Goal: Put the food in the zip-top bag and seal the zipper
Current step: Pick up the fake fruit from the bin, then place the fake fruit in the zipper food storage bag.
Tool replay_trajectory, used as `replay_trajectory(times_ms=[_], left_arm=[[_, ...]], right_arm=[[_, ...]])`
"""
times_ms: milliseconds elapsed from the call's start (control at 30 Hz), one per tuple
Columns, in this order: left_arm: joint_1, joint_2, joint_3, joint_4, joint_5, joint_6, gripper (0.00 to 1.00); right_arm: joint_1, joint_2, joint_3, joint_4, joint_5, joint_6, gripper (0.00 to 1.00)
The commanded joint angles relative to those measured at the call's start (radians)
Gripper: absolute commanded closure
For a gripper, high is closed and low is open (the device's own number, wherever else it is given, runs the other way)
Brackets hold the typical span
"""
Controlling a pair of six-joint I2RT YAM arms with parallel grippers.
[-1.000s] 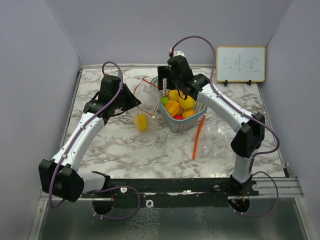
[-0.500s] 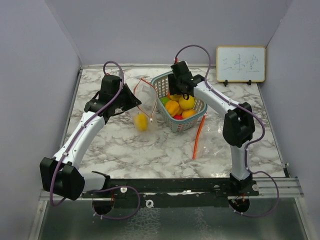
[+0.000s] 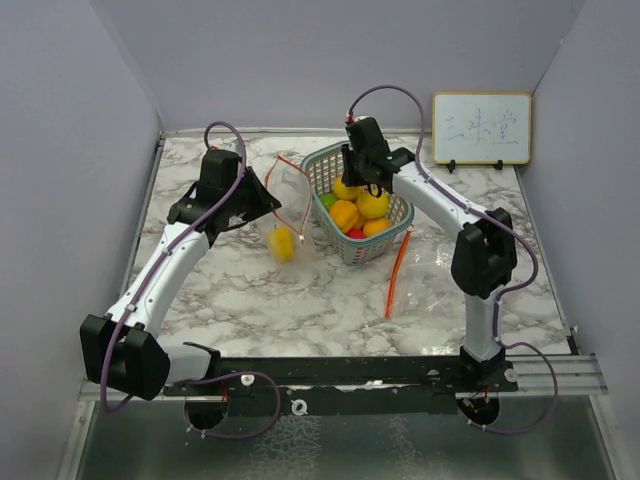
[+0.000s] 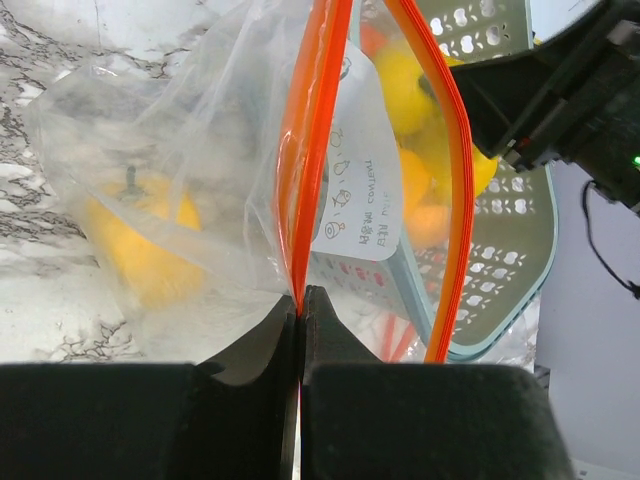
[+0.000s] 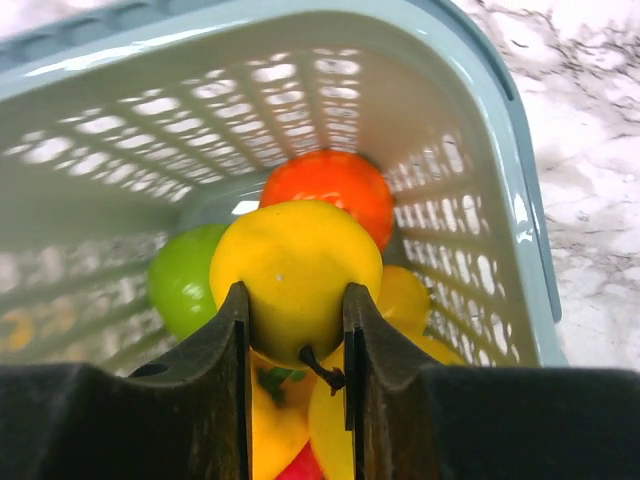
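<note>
Over to the left gripper (image 4: 300, 300): it is clamped tight on the bag (image 4: 190, 140), fingers pinching the orange zipper (image 4: 312, 150) at one lip of the mouth and holding it up off the table (image 3: 300, 300). The other lip bows away, so the mouth gapes, and through the gap we see the basket (image 5: 480, 150) just beside it. One yellow piece (image 4: 140, 250) already lies at the bottom of the bag, blurred behind the plastic.

Now the right gripper (image 5: 295, 300), and we find it down inside the basket. Its two fingers press on either side of a yellow fruit (image 5: 295, 250), grasping it at the top of the pile. Behind that fruit sits an orange fruit (image 5: 335, 190), touching it. To its left is a green fruit (image 5: 185, 275), and more yellow and a bit of red show underneath.

From above we see the basket at the middle of the table, with the bag hanging just to its left. An orange strip (image 3: 397, 272) lies flat on the table to the basket's right. A whiteboard (image 3: 481, 127) stands at the back right.
</note>
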Motion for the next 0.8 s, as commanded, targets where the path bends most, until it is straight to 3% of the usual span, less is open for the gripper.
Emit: replay_trajectory(times_ms=[0, 233, 500, 633, 767], left_arm=[[0.009, -0.014, -0.016, 0.034, 0.019, 0.016, 1.00], [0.009, -0.026, -0.048, 0.047, 0.019, 0.011, 1.00], [0.009, -0.022, -0.058, 0.069, 0.036, -0.004, 1.00], [0.009, -0.026, -0.058, 0.071, 0.045, -0.011, 1.00], [0.009, -0.037, -0.066, 0.081, 0.061, -0.026, 1.00]], right_arm=[[0.003, -0.185, -0.015, 0.078, -0.173, -0.037, 0.97], [0.004, -0.375, -0.078, 0.141, -0.402, -0.005, 0.98], [0.012, -0.420, -0.236, 0.449, -0.849, 0.197, 0.98], [0.037, -0.385, -0.294, 0.567, -0.910, 0.292, 0.98], [0.055, -0.357, -0.335, 0.623, -0.875, 0.351, 0.97]])
